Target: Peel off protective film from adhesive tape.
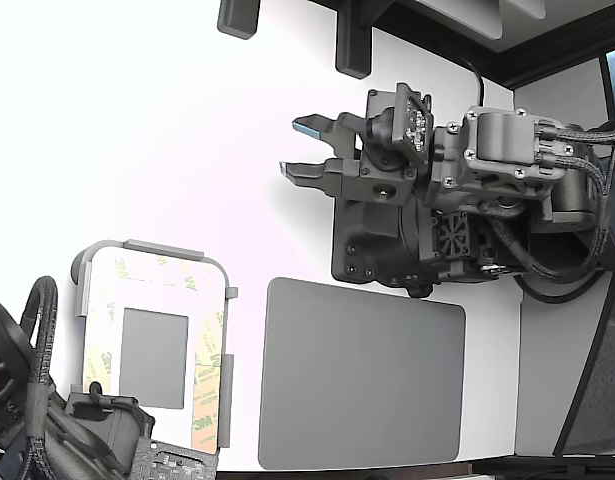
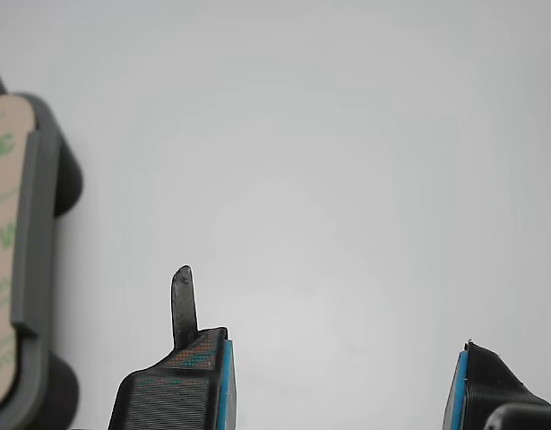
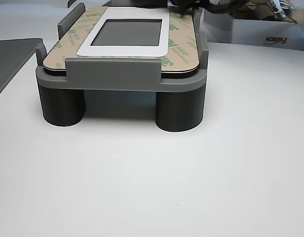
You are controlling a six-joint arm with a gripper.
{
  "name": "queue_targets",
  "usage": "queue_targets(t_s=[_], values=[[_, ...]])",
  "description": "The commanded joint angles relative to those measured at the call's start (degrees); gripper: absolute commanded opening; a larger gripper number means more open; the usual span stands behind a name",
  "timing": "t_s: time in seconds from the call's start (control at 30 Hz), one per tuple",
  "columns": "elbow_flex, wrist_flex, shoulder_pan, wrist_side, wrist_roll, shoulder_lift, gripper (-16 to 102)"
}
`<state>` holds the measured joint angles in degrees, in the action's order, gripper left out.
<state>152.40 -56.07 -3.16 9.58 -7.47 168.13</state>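
- Gripper [image 1: 295,148]: your fingers stand apart and empty over bare desk [image 1: 137,120], well clear of the work.
- Protective film [image 1: 205,372]: pale-yellow printed paper liner, at 7 o'clock in the exterior view, bordering the plate. Judge it light, thin, limp and easily torn.
- Adhesive tape [image 3: 179,44]: lies under the liner, around the grey square [image 1: 153,357]; expect sticky resistance.
- Holder frame [image 3: 112,74]: rigid grey plastic on round legs.
- Take hold at a liner corner or free end; none shows lifted.
- Mat [image 1: 362,372]: dark, smooth, round-cornered, at 5 o'clock.
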Motion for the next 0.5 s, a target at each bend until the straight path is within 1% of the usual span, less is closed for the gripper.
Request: queue_targets(t_s=[0.0, 0.33, 0.47], values=[[0.9, 1.9, 0.8, -16.9, 78.3, 1.1, -11], [0.9, 3.4, 0.8, -16.3, 79.2, 0.8, -11], [0.9, 5.7, 0.8, -15.0, 77.7, -0.9, -11]])
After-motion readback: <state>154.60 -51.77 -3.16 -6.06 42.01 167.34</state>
